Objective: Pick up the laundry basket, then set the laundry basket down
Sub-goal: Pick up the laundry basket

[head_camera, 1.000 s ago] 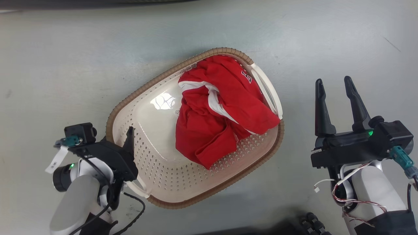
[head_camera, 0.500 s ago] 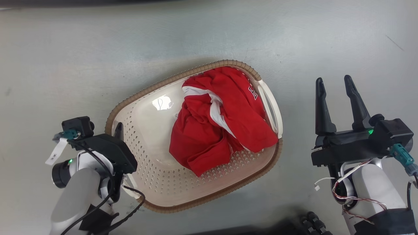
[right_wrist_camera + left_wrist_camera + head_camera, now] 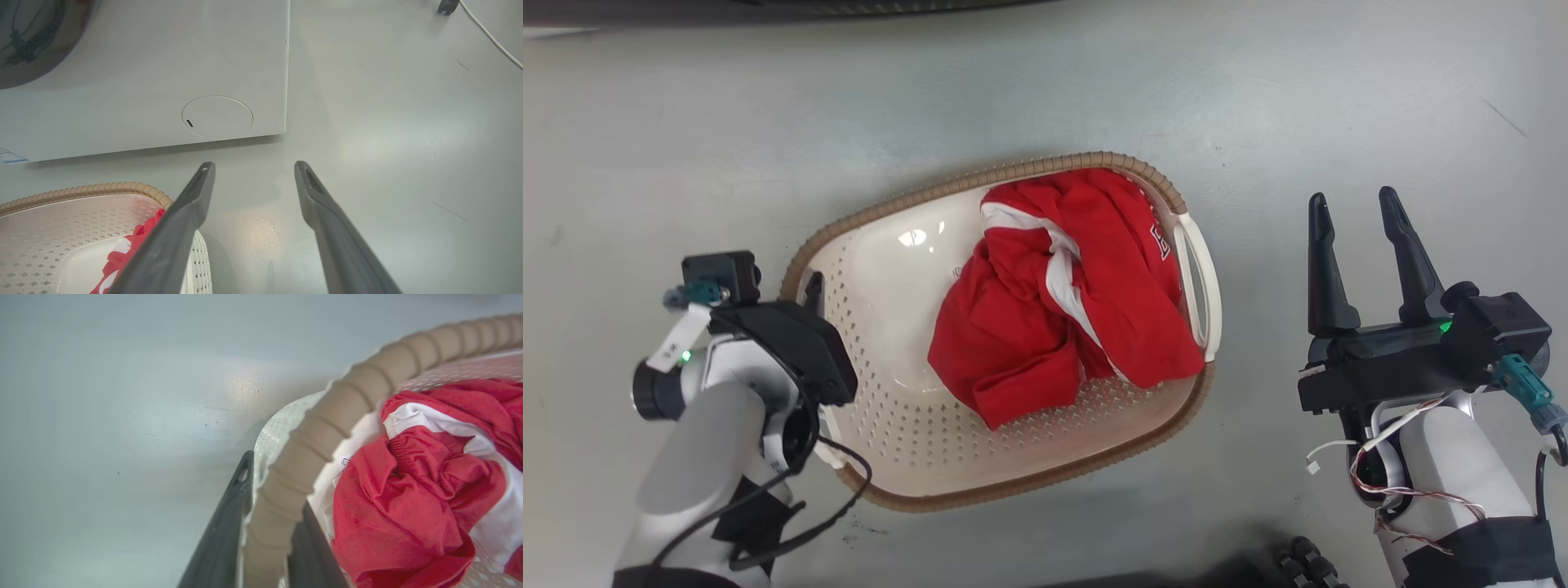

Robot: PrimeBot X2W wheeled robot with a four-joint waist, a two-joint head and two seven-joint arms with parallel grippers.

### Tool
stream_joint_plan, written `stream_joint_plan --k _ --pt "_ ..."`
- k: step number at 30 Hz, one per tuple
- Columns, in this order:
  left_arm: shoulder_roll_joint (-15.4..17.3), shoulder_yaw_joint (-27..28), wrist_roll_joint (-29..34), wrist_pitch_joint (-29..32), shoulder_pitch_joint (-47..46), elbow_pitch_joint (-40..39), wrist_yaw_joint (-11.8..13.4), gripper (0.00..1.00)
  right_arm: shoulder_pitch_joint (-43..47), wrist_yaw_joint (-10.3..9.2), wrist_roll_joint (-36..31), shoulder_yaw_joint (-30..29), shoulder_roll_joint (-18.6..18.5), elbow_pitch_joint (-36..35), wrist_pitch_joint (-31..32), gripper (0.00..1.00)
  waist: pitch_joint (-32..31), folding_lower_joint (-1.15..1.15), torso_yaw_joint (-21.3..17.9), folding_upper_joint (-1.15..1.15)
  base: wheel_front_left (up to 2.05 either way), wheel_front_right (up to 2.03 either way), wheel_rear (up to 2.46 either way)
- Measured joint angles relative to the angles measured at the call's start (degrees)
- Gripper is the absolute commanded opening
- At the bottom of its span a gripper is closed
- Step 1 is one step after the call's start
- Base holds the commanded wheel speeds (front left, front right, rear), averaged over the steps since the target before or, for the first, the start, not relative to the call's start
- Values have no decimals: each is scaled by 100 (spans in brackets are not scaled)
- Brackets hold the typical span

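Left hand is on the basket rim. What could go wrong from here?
The left hand pinches the laundry basket at one end of its rim only; it may tilt or slip. The red garment lies toward the other end, adding leverage. The right hand stands open and apart.

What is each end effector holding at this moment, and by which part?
The left end effector is shut on the laundry basket, clamping its brown rim at the left end. The right end effector is open and holds nothing.

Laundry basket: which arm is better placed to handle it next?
Left. The left gripper clamps the rim of the laundry basket between its fingers; the right gripper stands open beside it, touching nothing.
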Motion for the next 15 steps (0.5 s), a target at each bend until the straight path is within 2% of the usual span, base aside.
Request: stream_joint_plan --k 4,15 --pt "129 -62 81 77 -216 54 -89 0 -2 18 -9 -9 16 20 0 100 -31 1 -18 0 0 0 0" --pt "235 -250 156 249 -387 386 -338 0 -3 68 -43 -35 69 65 0 100 -75 0 -120 0 0 0 0"
